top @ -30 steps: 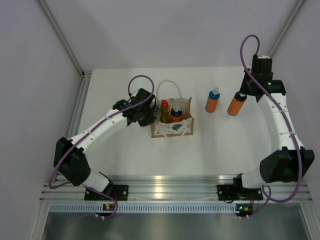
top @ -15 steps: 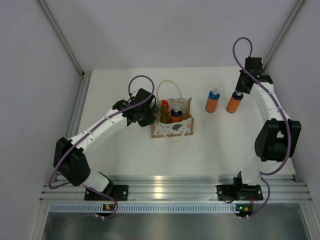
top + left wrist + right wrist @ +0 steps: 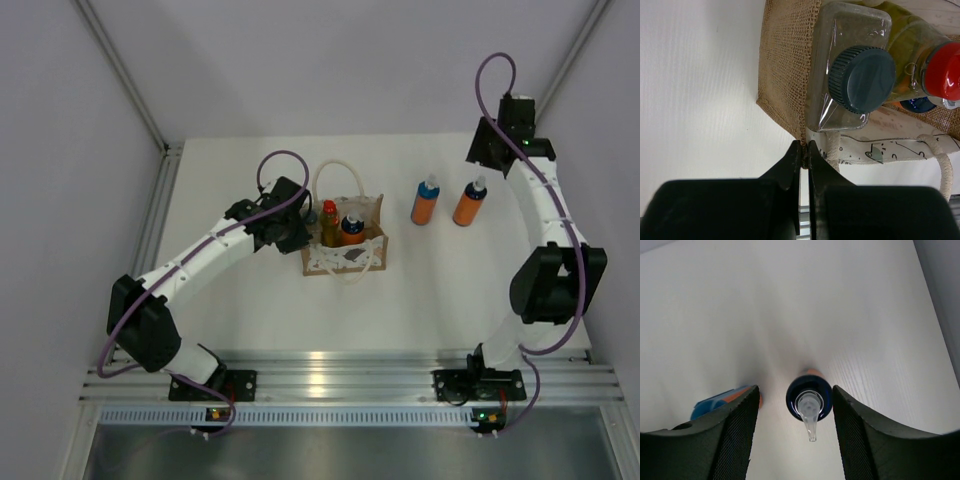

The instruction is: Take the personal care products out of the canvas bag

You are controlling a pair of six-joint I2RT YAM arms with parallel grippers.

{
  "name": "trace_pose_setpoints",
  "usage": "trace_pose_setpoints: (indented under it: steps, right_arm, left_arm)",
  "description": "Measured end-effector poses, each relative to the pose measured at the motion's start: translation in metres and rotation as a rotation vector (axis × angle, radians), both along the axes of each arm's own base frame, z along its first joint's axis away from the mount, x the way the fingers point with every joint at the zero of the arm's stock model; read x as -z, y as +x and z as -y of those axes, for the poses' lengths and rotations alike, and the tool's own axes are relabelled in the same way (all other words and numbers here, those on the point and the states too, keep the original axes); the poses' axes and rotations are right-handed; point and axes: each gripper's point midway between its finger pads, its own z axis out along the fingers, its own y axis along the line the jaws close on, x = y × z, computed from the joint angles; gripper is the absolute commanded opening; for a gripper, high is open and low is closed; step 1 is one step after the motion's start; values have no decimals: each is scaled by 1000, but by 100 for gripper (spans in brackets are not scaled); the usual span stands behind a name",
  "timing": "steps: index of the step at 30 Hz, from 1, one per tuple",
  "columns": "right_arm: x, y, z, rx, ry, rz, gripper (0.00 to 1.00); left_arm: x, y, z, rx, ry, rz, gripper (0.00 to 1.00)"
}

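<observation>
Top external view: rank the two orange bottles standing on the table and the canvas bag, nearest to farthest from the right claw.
1. The orange bottle with the dark cap, just below the right claw.
2. The orange bottle with the light-blue cap, next one to the left.
3. The canvas bag, farthest left, mid-table.

Canvas bag (image 3: 785, 60) coarse woven; clear bottle (image 3: 856, 26) glossy plastic; table (image 3: 700, 100) matt.
</observation>
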Motion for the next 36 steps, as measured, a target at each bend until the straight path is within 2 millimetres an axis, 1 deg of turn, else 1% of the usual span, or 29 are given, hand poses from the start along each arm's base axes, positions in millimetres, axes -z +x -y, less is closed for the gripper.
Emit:
trace_pose_setpoints:
  steps: [3, 6, 7, 8, 10, 11, 13, 17, 19, 22, 24, 26, 28, 31, 32, 36]
  right_arm:
    - [-28, 4, -11, -29, 13, 67, 57]
    - [-48, -4, -41, -105, 31, 108, 55]
    - [-56, -8, -59, -148, 38, 124, 56]
    - [-63, -12, -81, -200, 44, 140, 55]
    - [-72, -26, -130, -318, 59, 158, 54]
    - [-72, -33, -149, -367, 68, 157, 53]
    - [-69, -51, -196, -495, 95, 143, 52]
    - [-54, -77, -247, -636, 108, 92, 49]
    - [-48, -84, -263, -677, 108, 75, 48]
    - [-32, -96, -290, -744, 98, 31, 47]
    - [-16, -105, -307, -787, 82, -13, 46]
    - [0, -113, -318, -819, 54, -61, 45]
    - [16, -120, -325, -839, 27, -107, 43]
    - [35, -126, -327, -850, -8, -162, 40]
    - [38, -124, -326, -847, -23, -166, 39]
    - [37, -121, -323, -834, -41, -167, 39]
  left_arm:
    - [0, 0, 0, 0, 0, 0, 0]
    - [0, 0, 0, 1, 1, 0, 0]
    - [0, 0, 0, 1, 1, 0, 0]
    - [0, 0, 0, 1, 1, 0, 0]
    - [0, 0, 0, 1, 1, 0, 0]
    - [0, 0, 0, 1, 1, 0, 0]
    - [0, 0, 0, 1, 1, 0, 0]
    - [0, 0, 0, 1, 0, 0, 0]
    - [0, 0, 0, 1, 0, 0, 0]
    - [0, 0, 0, 1, 1, 0, 0]
    - [0, 0, 0, 1, 1, 0, 0]
    - [0, 0, 0, 1, 1, 0, 0]
    - [0, 0, 0, 2, 1, 1, 0]
    - [0, 0, 0, 3, 2, 1, 0]
    - [0, 0, 0, 4, 2, 1, 0]
    - [0, 0, 0, 5, 3, 1, 0]
